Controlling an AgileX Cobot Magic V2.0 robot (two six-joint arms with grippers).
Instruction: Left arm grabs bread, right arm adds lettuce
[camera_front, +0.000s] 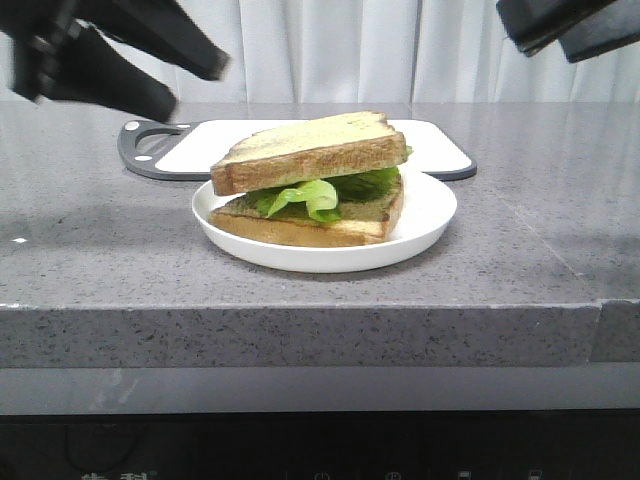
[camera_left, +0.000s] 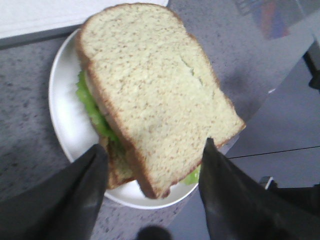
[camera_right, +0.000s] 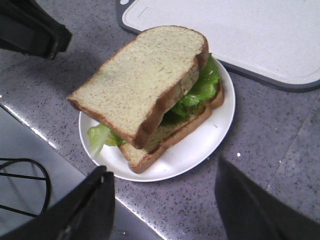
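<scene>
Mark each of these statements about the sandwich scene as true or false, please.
1. The top bread lies on the lettuce. True.
2. The left gripper is shut on the bread. False: its fingers stand apart and hold nothing.
3. The plate rests on the cutting board. False: it rests on the grey counter, in front of the board.
4. The right gripper is open and empty. True.
</scene>
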